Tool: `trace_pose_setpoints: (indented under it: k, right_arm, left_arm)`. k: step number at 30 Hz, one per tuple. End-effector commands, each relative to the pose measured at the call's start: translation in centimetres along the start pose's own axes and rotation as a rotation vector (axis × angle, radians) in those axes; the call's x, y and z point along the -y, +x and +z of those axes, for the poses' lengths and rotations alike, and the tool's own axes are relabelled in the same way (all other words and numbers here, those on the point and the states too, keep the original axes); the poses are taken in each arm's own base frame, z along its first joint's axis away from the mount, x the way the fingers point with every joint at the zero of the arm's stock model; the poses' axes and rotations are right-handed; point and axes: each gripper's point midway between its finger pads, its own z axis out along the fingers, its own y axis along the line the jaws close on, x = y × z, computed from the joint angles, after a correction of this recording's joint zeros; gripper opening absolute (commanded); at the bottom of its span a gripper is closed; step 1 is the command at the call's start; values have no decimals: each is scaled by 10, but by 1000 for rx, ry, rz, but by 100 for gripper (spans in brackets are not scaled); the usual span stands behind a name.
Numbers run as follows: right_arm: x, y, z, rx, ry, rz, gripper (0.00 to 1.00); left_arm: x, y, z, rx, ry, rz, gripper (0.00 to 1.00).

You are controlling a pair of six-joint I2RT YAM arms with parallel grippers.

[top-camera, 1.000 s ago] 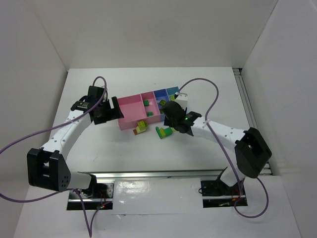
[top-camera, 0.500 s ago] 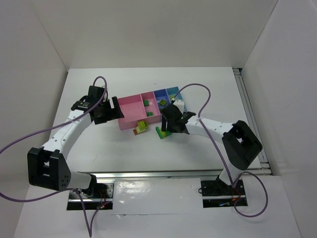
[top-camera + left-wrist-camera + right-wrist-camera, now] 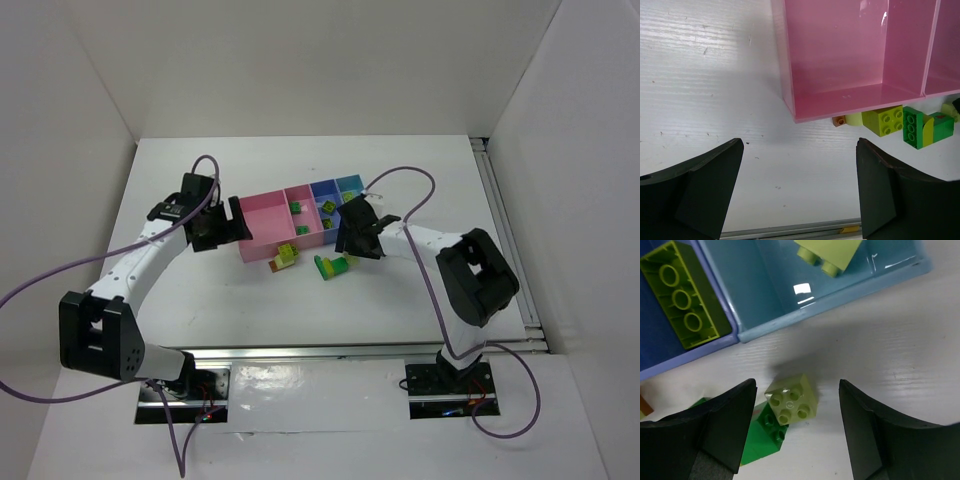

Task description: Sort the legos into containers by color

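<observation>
- Below our spread right gripper (image 3: 797, 432), a pale yellow-green plastic brick (image 3: 790, 400) touches a dark green brick (image 3: 761, 441); closing could snag both.
- Our left gripper (image 3: 800, 192) gapes empty.

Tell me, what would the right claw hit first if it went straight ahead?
Probably the pale yellow brick on the table, centred in the open right gripper; depth is unclear.
</observation>
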Motion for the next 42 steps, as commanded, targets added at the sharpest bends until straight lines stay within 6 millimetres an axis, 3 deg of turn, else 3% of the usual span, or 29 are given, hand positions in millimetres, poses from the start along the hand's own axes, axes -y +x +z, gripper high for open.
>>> trace_pose_setpoints:
  k: [1, 6, 11, 15, 20, 23, 24, 27, 30, 31, 32, 33, 34, 36, 42]
  right_arm:
    - [-18, -10, 2, 19, -47, -1, 74]
    - [5, 5, 1, 4, 1, 17, 68]
    - [16, 14, -5, -14, 17, 1, 58]
    - [28, 17, -13, -8, 42, -4, 49]
    - [34, 15, -26, 7, 44, 0, 54]
    - [33, 16, -27, -1, 36, -20, 55]
    - [33, 16, -27, -1, 36, -20, 55]
    - [38, 19, -25, -7, 57, -27, 44]
    - [37, 15, -30, 3, 49, -22, 44]
    - [36, 13, -32, 9, 43, -29, 52]
    - [36, 13, -32, 9, 43, -29, 52]
    - [37, 13, -32, 9, 43, -39, 60]
    - [35, 15, -33, 2, 35, -39, 63]
    - [39, 21, -26, -20, 53, -58, 64]
    - [32, 32, -18, -40, 32, -83, 62]
  left_arm:
    - [8, -8, -2, 16, 30, 25, 94]
    - [13, -10, -3, 22, 39, 34, 94]
    - [28, -6, -7, 29, 43, 82, 94]
    - [42, 7, -5, 4, 46, 109, 94]
    - [65, 34, 7, -66, 62, 140, 93]
    - [80, 40, 11, -70, 50, 129, 93]
    - [73, 46, 14, -83, -2, 113, 91]
    - [85, 53, 20, -102, -16, 62, 91]
    - [93, 56, 21, -101, -20, 21, 89]
    - [96, 60, 24, -98, -36, -1, 89]
    - [96, 60, 24, -98, -36, -1, 89]
    - [96, 56, 25, -82, -51, -11, 88]
    - [95, 58, 29, -91, -61, -28, 86]
    - [100, 50, 32, -76, -64, -29, 83]
    - [96, 56, 45, -101, -141, -59, 76]
